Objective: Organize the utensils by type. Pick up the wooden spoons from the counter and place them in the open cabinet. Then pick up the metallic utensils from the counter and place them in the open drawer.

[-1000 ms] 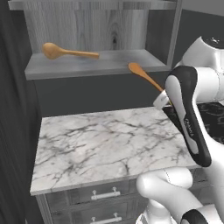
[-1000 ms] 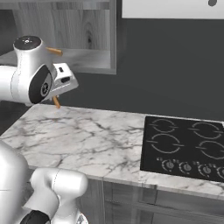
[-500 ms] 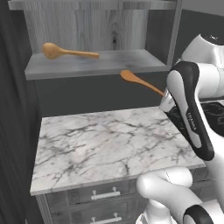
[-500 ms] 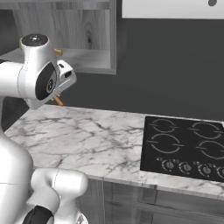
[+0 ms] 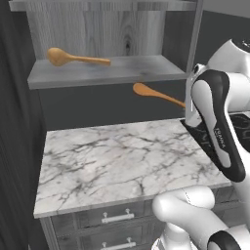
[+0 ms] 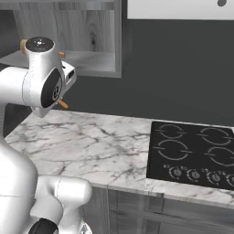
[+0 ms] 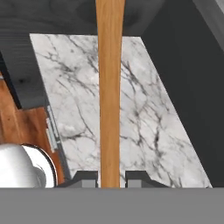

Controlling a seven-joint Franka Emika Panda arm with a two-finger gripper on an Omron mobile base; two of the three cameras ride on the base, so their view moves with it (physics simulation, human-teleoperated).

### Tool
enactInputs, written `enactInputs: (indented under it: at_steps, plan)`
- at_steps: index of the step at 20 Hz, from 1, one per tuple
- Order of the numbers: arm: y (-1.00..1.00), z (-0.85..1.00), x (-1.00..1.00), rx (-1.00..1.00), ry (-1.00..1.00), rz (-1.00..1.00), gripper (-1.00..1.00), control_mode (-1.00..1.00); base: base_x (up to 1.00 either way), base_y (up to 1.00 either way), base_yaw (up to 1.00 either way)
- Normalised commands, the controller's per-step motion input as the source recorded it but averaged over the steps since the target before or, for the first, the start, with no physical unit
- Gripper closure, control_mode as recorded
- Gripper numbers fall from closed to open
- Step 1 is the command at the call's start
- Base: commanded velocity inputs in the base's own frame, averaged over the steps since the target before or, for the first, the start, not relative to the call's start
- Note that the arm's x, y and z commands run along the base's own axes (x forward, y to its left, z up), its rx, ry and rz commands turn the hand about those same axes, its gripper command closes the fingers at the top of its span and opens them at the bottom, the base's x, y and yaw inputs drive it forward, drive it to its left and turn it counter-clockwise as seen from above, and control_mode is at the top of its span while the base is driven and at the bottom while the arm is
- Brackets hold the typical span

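- Between the fingers: handle of the second wooden spoon, pinched narrow on both sides, so it's held, not loose.
- Spoon's long axis runs crosswise to the fingers, across the hand's line of sight; in the left base view the bowl leads, pointing left, handle trailing back behind the arm.
- Held spoon hangs in the air just below and in front of the cabinet shelf, above the marble tabletop, touching neither.
- Other wooden spoon already lies on that shelf, bowl to the left, handle to the right, well left of the held one.
- Judgement: bowl sits under the shelf's front lip, so the move needs lift first, then push in along the spoon's own axis.
- Risk: going straight in would butt the bowl against the shelf edge.
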Motion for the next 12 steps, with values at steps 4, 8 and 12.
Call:
enactInputs:
  at_steps: [4, 8, 12]
  plan:
    - [0.09, 0.23, 0.00, -0.01, -0.01, -0.01, 1.00, -1.00, 0.00, 0.00, 0.00]
    - [0.16, 0.34, 0.00, 0.00, 0.00, -0.11, 1.00, -1.00, 0.00, 0.00, 0.00]
    - [0.12, 0.17, 0.01, -0.01, -0.08, -0.13, 1.00, -1.00, 0.00, 0.00, 0.00]
